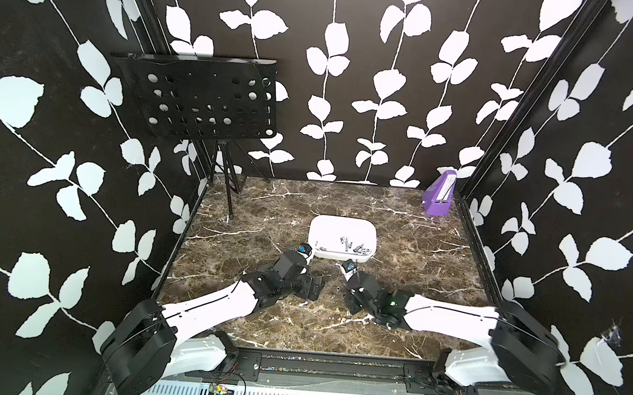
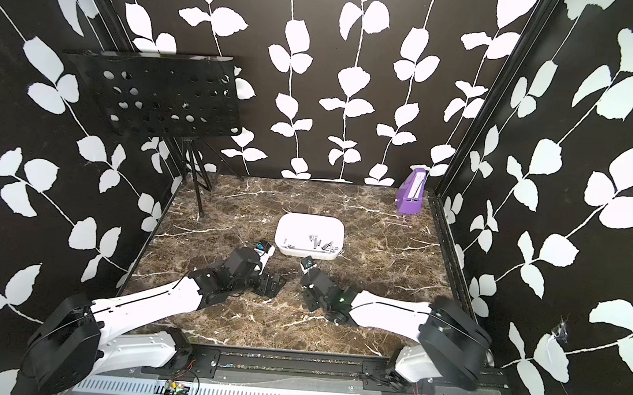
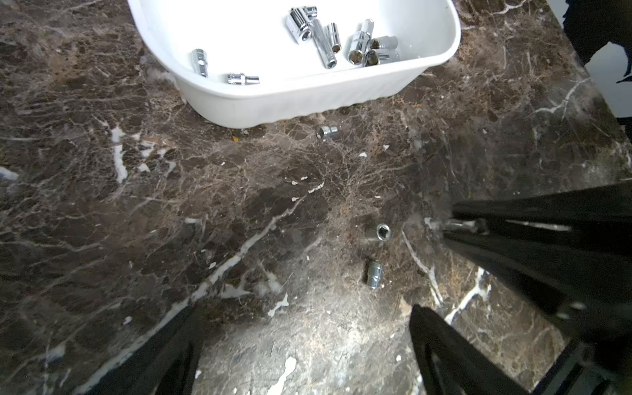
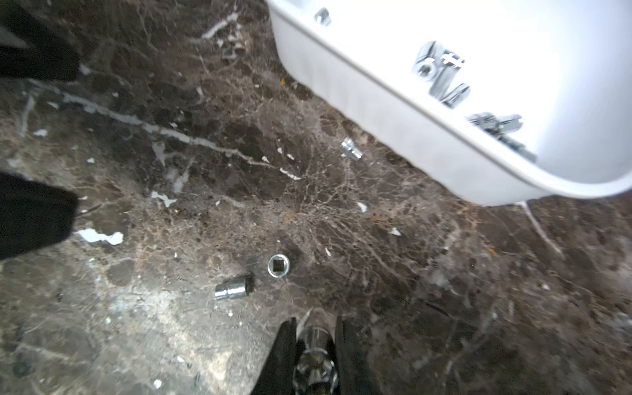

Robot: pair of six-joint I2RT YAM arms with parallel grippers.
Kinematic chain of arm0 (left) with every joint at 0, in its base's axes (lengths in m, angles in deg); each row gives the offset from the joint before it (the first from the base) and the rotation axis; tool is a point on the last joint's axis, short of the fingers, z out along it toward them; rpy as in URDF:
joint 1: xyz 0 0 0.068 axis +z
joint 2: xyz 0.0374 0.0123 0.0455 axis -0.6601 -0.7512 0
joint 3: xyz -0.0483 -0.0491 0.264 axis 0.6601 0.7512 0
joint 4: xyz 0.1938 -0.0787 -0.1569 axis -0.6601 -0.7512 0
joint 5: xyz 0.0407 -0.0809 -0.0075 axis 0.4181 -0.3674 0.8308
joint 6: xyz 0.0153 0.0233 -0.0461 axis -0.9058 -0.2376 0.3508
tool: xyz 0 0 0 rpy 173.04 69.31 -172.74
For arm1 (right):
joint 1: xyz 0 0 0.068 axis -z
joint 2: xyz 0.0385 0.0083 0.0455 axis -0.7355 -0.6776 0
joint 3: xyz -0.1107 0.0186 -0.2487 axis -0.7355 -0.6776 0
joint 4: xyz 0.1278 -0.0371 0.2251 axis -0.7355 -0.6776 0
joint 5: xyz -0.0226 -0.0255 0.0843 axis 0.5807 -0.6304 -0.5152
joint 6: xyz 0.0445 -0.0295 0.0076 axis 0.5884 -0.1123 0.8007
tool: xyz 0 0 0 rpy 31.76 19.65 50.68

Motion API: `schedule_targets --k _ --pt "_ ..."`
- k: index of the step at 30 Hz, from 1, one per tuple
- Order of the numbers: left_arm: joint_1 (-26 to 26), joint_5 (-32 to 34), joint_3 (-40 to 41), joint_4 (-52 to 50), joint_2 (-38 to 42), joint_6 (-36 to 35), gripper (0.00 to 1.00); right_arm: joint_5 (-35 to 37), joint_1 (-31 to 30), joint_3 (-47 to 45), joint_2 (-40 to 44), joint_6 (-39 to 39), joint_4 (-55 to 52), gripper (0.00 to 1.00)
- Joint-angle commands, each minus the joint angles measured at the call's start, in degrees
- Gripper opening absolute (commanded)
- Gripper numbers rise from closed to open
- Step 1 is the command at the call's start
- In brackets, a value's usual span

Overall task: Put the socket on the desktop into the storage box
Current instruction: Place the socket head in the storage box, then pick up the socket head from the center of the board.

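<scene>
Now my right jaws are clamped on a chrome socket [image 4: 314, 362] over the worktop [image 4: 136, 325], near the storage box [image 4: 376, 113]; my left jaws stand apart, empty.

White storage box [image 1: 339, 226] at centre of desktop [image 1: 417, 259], chrome sockets [image 3: 328, 37] lying inside. At its 6 o'clock: upright socket [image 3: 379, 233], lying socket [image 3: 374, 274] beside it, small socket [image 3: 327, 132] near its wall. Fourth socket [image 4: 315, 359] pinched in right gripper [image 4: 316, 323].

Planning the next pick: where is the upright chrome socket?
In both wrist views the upright chrome socket stands on the dark marble desktop, robot-side of the white plastic storage box, beside a lying chrome socket.
</scene>
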Motion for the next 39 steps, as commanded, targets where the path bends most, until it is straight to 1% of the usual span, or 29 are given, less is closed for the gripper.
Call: schedule_targets --k 1,4,7,11,14,17,22,27,30,35,39 --pt "-0.3 0.7 -0.2 -0.6 -0.1 -0.2 0.94 4.8 0.6 -3.3 6.8 0.7 0.5 0.07" --pt "-0.3 0.3 -0.4 -0.7 -0.4 -0.1 0.94 7.1 3.4 0.7 9.0 1.9 -4.1 0.09" --pt "-0.3 -0.4 -0.3 -0.4 -0.6 0.1 0.94 6.9 7.6 8.4 6.2 3.2 -8.8 0.08" --pt "-0.3 -0.8 -0.4 -0.4 -0.5 0.2 0.94 5.1 13.0 19.2 -3.3 4.9 -12.0 0.08" --pt "-0.3 -0.8 -0.3 -0.5 0.0 0.2 0.94 4.3 15.6 26.5 -11.8 5.4 -13.5 0.07" --pt "-0.2 -0.9 -0.2 -0.4 0.5 0.3 0.94 3.8 17.1 32.7 -20.4 5.7 -14.3 0.07" --pt "-0.4 -1.3 -0.2 -0.2 0.4 0.3 0.94 2.3 18.5 40.3 -29.8 6.9 -14.6 0.07" --pt "-0.4 -1.6 -0.2 0.0 -0.2 0.4 0.94 0.0 19.6 43.7 -34.2 8.5 -14.3 0.14" --pt "-0.4 -1.7 -0.3 0.0 -0.6 0.5 0.94 -0.5 20.0 43.8 -34.5 8.7 -14.0 0.23" --pt "-0.4 -1.7 -0.3 0.1 -0.8 0.5 0.94 -1.2 20.1 42.8 -32.3 8.3 -13.9 0.36" --pt "-0.3 -1.6 -0.3 0.0 -0.8 0.4 0.94 -1.4 20.1 40.7 -28.4 8.0 -14.2 0.38"
